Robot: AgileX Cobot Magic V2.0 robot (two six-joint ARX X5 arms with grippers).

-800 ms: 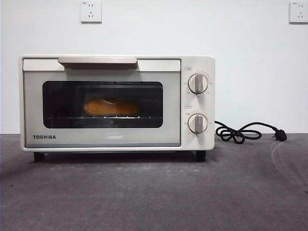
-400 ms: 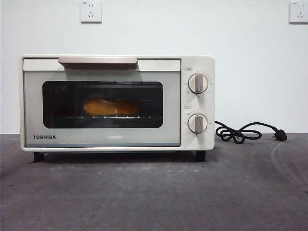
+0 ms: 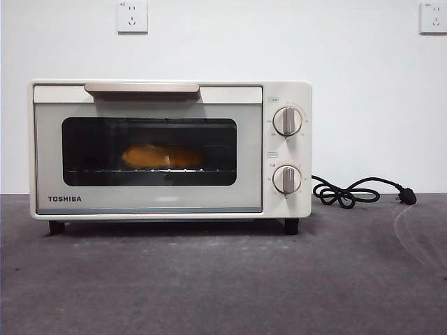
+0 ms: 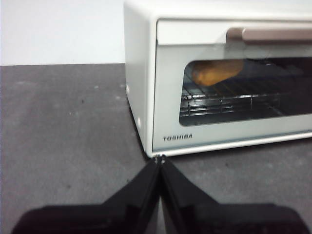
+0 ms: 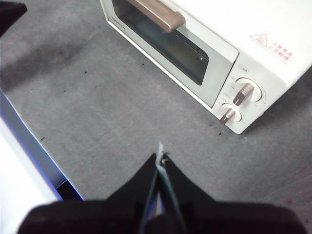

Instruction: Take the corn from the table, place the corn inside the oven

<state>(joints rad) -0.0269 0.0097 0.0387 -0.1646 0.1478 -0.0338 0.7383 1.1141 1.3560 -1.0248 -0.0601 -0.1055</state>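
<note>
Oven [image 3: 170,150] stands on the counter [image 3: 223,279], left of centre, door shut, back toward the wall. Corn [image 3: 163,155] lies lengthwise on the wire rack [image 4: 219,100] inside, behind the door window, about mid-width. Two knobs [image 3: 287,121] stacked on the oven's right panel; power cord [image 3: 353,192] coiled on the counter just right of the oven, with wall sockets [image 3: 132,16] above.

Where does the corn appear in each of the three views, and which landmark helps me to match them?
Front view: the corn lies on the rack behind the oven window, near its middle.
Left wrist view: the corn shows through the glass, at the window's end nearest the oven's corner.
Right wrist view: the corn is not visible; the window is too dark.
Shared landmark: the door handle.
</note>
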